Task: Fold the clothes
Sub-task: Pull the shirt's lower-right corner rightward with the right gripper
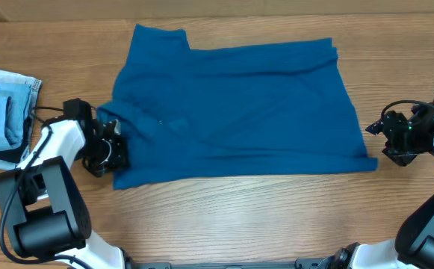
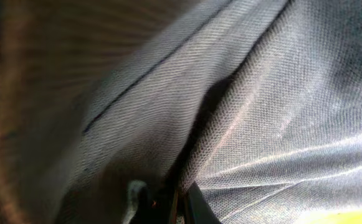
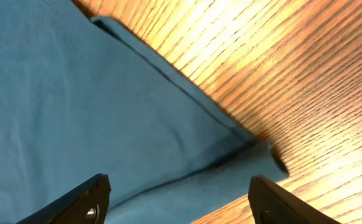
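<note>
The clothes, a deep teal-blue shirt [image 1: 239, 112], lie spread flat across the middle of the wooden table. My left gripper [image 1: 109, 149] sits at the shirt's left edge, shut on a pinch of the fabric [image 2: 243, 124], which fills the left wrist view as a raised fold between the fingertips. My right gripper [image 1: 375, 136] hovers at the shirt's right edge, open. In the right wrist view its two dark fingers [image 3: 75, 202] stand wide apart over the shirt's corner [image 3: 255, 155].
A pale blue denim stack with a dark edge [image 1: 4, 112] lies at the far left, just beyond the left arm. Bare wooden table [image 1: 239, 224] runs along the front.
</note>
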### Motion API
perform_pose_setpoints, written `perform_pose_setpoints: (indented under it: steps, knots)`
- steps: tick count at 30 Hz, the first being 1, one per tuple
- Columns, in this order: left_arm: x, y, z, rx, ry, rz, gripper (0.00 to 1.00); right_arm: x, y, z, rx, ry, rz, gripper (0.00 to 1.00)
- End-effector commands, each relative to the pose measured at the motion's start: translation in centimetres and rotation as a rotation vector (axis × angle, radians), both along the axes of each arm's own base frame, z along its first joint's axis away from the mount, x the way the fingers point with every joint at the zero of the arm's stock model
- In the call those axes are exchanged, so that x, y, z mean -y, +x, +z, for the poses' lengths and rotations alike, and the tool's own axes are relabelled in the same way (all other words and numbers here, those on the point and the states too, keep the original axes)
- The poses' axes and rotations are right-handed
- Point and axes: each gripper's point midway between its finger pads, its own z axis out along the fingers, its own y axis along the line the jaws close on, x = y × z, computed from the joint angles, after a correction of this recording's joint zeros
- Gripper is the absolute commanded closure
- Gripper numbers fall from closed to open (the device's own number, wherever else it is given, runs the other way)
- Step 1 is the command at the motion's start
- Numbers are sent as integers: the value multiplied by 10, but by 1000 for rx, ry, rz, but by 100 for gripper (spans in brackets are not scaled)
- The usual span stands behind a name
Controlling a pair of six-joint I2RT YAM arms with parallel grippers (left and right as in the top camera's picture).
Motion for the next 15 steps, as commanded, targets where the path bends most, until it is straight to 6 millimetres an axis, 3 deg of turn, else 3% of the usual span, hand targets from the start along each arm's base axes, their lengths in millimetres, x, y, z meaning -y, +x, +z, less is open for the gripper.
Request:
perform_pose_setpoints:
  steps: [1,5,7,10,15]
  knots:
    - [-10,-6,-5,-21,15,17,96,-10,-3,2,-7,-1,51,20]
    - [-4,-3,-4,-6,-10,4,96,-28,-24,-4,-137,2,62,19]
    - [-2,-1,-3,4,-21,5,96,-34,-33,-5,-184,-3,79,25]
    - [-2,0,-3,8,-22,5,96,-19,-49,-9,-285,-105,27,31]
    - [-1,0,-3,8,-24,5,96,-11,-48,-10,-279,-149,65,30]
